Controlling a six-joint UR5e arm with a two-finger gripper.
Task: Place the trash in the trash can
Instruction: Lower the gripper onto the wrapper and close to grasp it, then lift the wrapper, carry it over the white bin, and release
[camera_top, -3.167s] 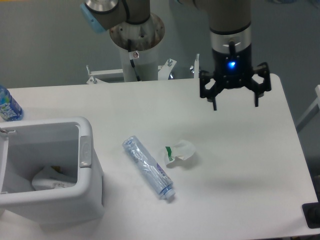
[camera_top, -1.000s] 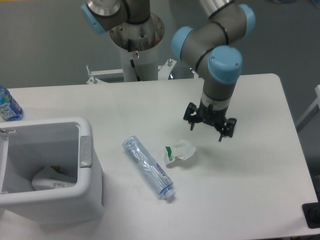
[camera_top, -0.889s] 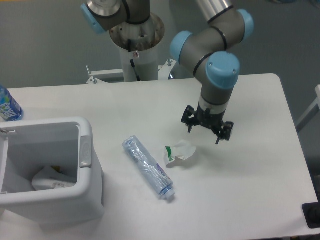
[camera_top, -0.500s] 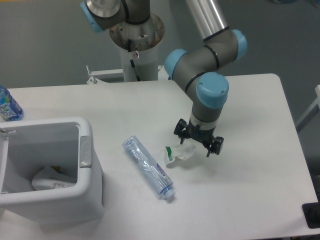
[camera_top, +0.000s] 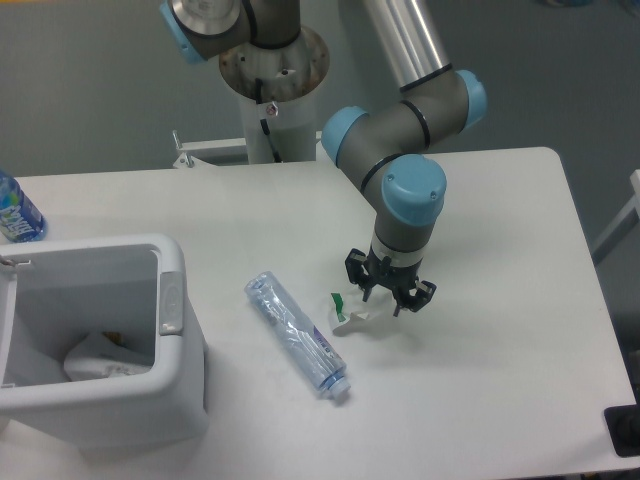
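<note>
The gripper (camera_top: 389, 296) had come down from high over the table (camera_top: 500, 330) and now hung with its fingers spread wide right over the small white wrapper (camera_top: 358, 310). It held nothing yet. The crushed bottle (camera_top: 296, 334) lay nearby, beside the trash can (camera_top: 170, 400).

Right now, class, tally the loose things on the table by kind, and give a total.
Plastic bottles: 2, a crushed clear bottle and a blue-labelled bottle
Crumpled wrappers: 1, the white wrapper under the pincer
Bins: 1, the white trash can
Total: 4
</note>
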